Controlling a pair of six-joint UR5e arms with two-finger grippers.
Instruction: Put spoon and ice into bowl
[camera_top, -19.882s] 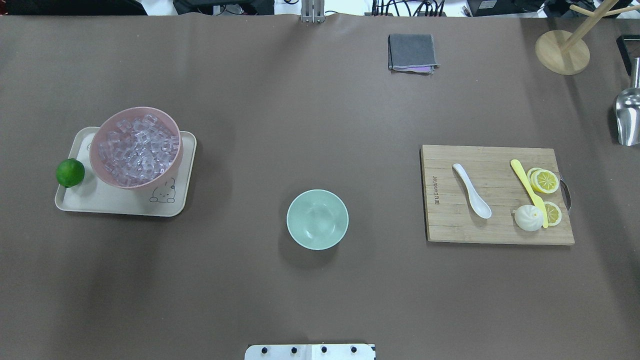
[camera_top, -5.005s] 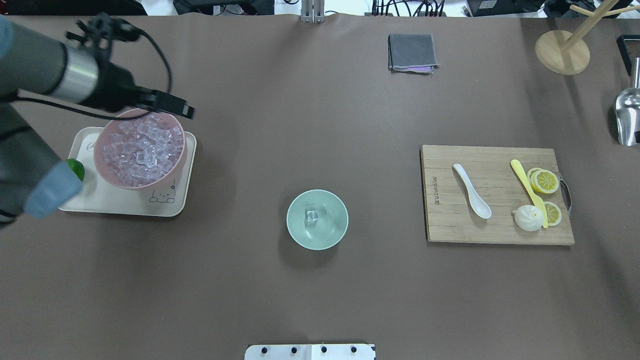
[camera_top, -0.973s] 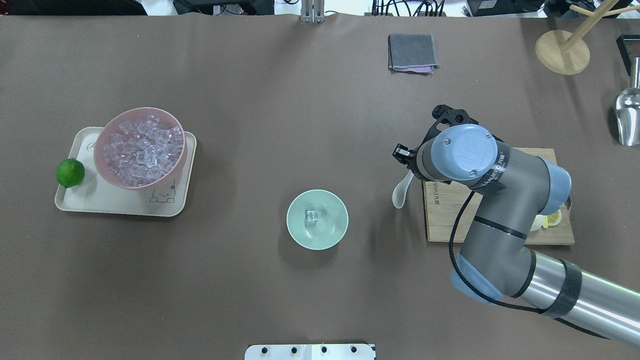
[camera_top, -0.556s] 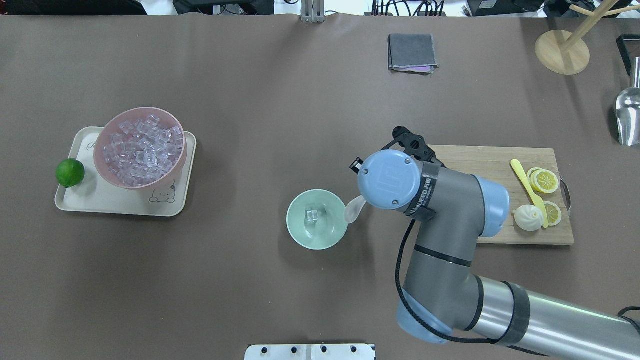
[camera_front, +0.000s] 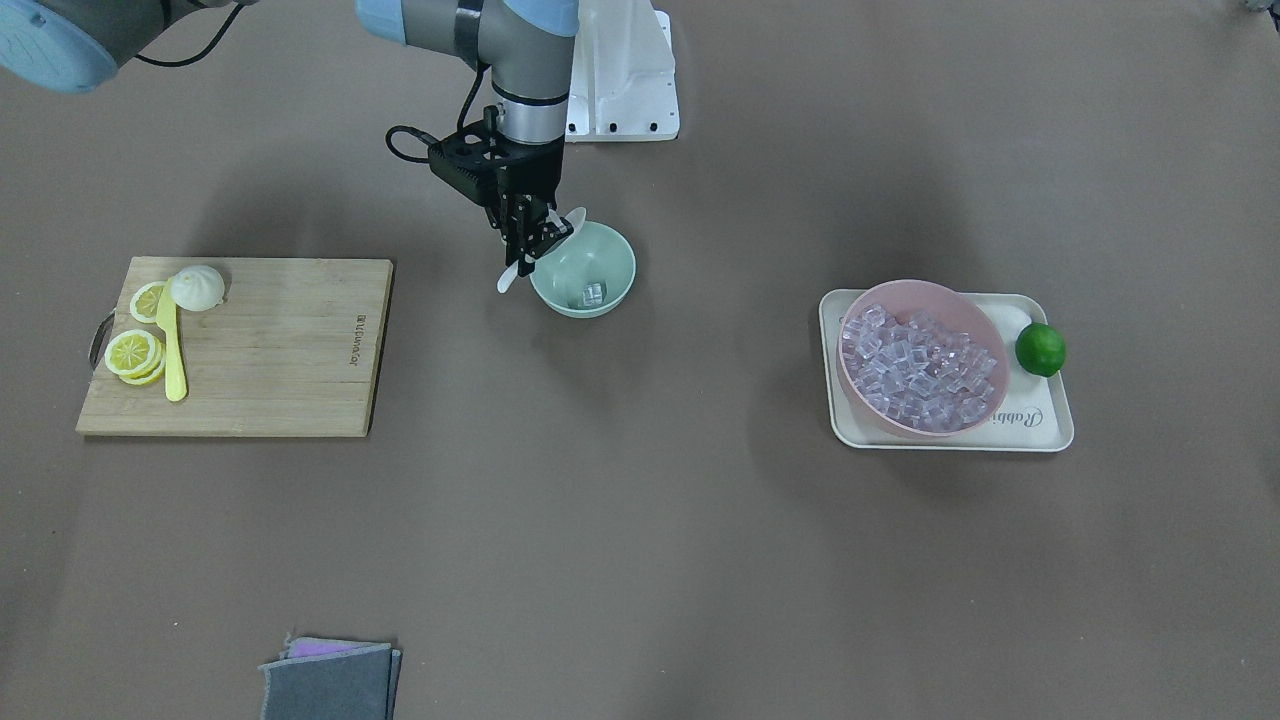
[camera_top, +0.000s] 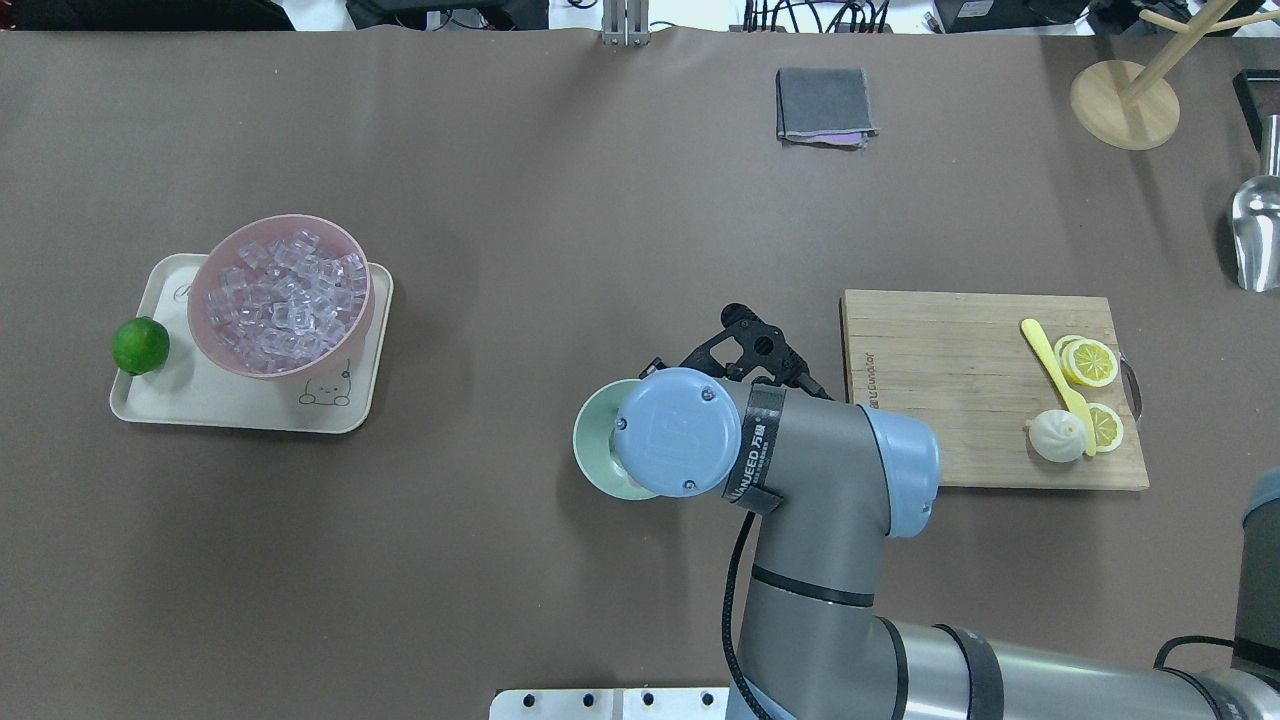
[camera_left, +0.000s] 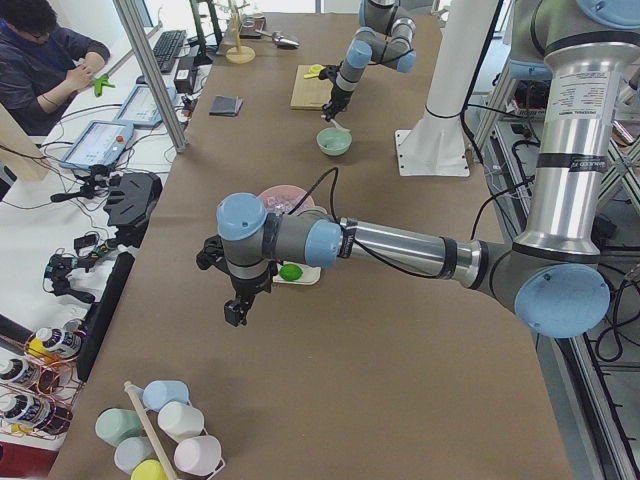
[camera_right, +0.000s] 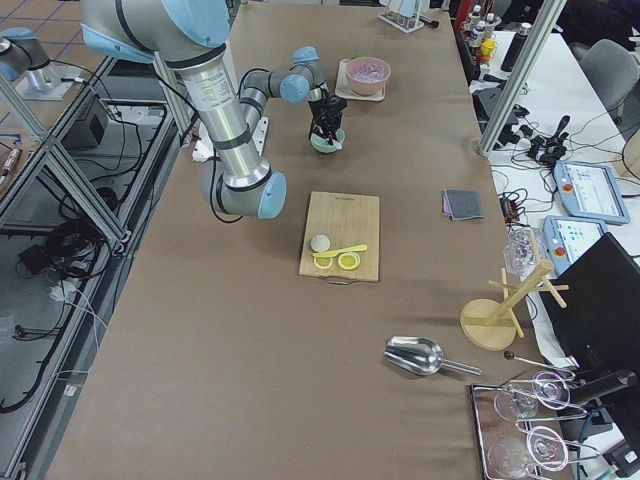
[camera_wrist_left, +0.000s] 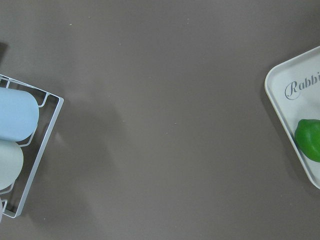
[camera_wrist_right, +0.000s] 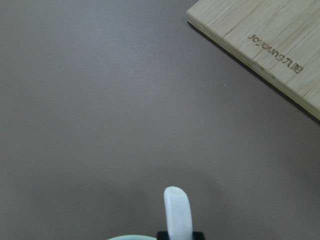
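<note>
Since a moment ago the right arm (camera_top: 800, 470) has swung left, carrying the small white soup spoon (camera_front: 508, 280) from just right of the small round mint-green bowl (camera_front: 612, 262) to above it. From overhead its wrist now hides most of that bowl.

The right gripper (camera_front: 527, 243) is clenched on the spoon's middle and holds it tilted. One end is over the bowl and the other pokes out past the right rim, towards the board. The mid-handle hold probably keeps the spoon balanced, and no more travel left seems needed before letting go.

One clear ice cube (camera_front: 592, 293) already lies in the bottom of the mint bowl. The other ice cubes (camera_front: 920, 360) are heaped in a larger pink bowl (camera_front: 915, 285) on a cream tray (camera_front: 1045, 432) at the table's left, with a green lime (camera_front: 1040, 349) beside it. Script on the tray reads "Rabbi" (the frame edge cuts the rest).

A bamboo cutting board (camera_front: 280, 350) on the right carries a burnt-in brand mark, too unclear to read reliably.

The left gripper (camera_left: 236, 312) hangs over bare table beyond the tray. I cannot tell how its jaws stand.
</note>
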